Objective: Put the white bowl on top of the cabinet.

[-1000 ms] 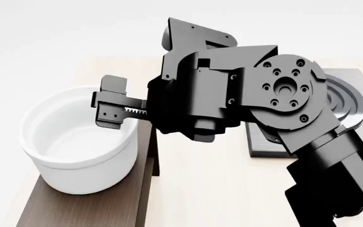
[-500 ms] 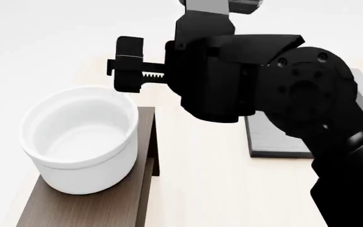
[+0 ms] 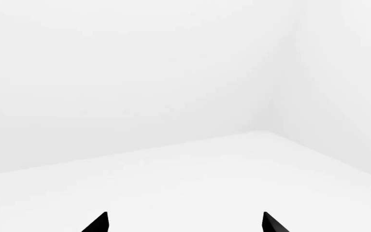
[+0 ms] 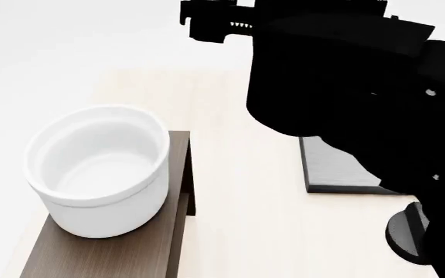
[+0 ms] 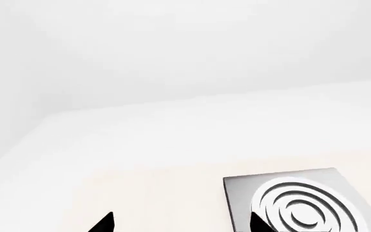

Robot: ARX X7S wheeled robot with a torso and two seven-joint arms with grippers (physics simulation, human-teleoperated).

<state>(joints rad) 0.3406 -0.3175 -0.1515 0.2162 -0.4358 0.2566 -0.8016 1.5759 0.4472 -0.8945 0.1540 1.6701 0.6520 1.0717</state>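
The white bowl (image 4: pixel 95 168) stands upright on the flat top of the wood-grain cabinet (image 4: pixel 106 255) at the lower left of the head view. Nothing touches it. My right gripper (image 4: pixel 201 20) is high above the table, behind and to the right of the bowl, well clear of it. In the right wrist view its fingertips (image 5: pixel 103 223) stand apart with nothing between them, so the right gripper (image 5: pixel 182 223) is open. My left gripper (image 3: pixel 184 222) is open and empty and faces only white floor and wall. It is out of the head view.
The grey square stove plate (image 4: pixel 338 174) lies on the light wooden table (image 4: pixel 238 220) to the right of the cabinet, half hidden by my right arm (image 4: pixel 361 92). Its ringed burner shows in the right wrist view (image 5: pixel 295 208).
My right gripper has risen from the bowl's rim and moved up and to the right, away from it. The bowl has stayed on the cabinet top.
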